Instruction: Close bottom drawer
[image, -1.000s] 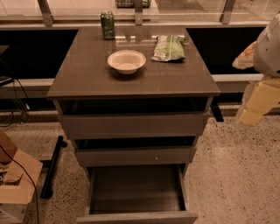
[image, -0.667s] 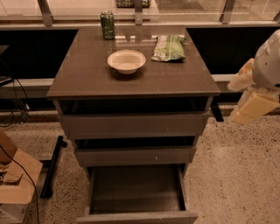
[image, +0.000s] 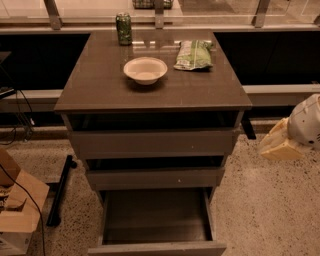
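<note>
The bottom drawer (image: 156, 248) is the lowest of three grey-brown drawers in the cabinet (image: 100, 95). It is pulled far out towards me, its deep box open and empty, its flat front at the bottom edge of the camera view. The middle drawer (image: 155, 177) and the top drawer (image: 152, 143) above it each stand slightly out. My gripper (image: 276, 144), pale beige on a white arm, hangs at the right edge, to the right of the cabinet at the height of the top drawer. It touches nothing.
On the cabinet top stand a white bowl (image: 145, 69), a green can (image: 123, 28) and a green bag (image: 194, 54). A cardboard box (image: 17, 212) and a black bar (image: 60, 190) lie on the speckled floor at the left. A dark bench and railing run behind.
My gripper and arm have moved down and a little to the left, closer to the cabinet's right side. The drawers have not moved.
</note>
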